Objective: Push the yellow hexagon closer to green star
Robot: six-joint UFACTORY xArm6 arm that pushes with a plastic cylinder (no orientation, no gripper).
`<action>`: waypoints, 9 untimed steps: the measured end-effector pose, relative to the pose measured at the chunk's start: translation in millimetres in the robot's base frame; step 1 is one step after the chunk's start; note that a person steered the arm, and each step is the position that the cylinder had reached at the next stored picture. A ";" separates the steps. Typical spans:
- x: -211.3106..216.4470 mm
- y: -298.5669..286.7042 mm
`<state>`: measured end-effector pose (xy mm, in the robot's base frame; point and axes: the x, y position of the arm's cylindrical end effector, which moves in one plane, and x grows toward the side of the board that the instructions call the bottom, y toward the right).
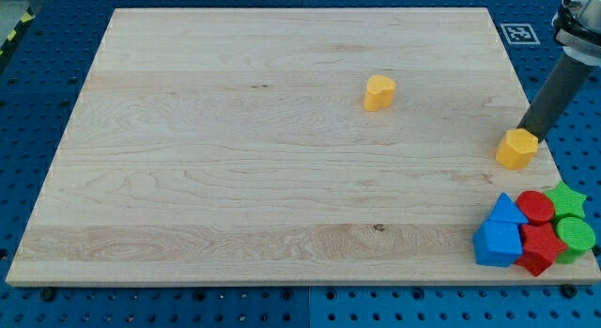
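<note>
The yellow hexagon [516,148] sits near the board's right edge. My tip [528,134] touches its upper right side; the dark rod slants up to the view's right. The green star [565,198] lies below it at the bottom right corner, at the top right of a tight cluster of blocks. The hexagon and the star are apart, with a short gap of board between them.
The cluster holds a red cylinder [536,207], a blue triangle [505,210], a blue block [496,243], a red star [541,247] and a green cylinder [575,237]. A yellow heart [379,92] stands alone at upper centre. The wooden board [235,159] ends just right of the hexagon.
</note>
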<state>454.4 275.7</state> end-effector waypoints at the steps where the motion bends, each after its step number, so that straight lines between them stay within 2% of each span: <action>1: -9.6 -5.0; 2: -23.3 -33.4; 3: -14.5 -44.7; 6: 18.0 -36.3; 8: -4.8 -22.7; 9: 3.1 -7.0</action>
<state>457.5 268.8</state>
